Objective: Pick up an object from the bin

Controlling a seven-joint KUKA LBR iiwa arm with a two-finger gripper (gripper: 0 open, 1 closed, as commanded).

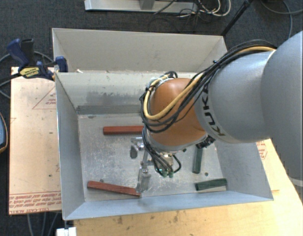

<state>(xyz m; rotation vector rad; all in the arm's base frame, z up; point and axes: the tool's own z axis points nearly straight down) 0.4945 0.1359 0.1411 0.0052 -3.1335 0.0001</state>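
- Gripper hangs at the right end of the flat reddish-brown stick by the near wall, seemingly lined up on it; open or closed, I cannot tell.
- Dark green block lies rightward, apart.
- Second reddish-brown stick lies farther back.
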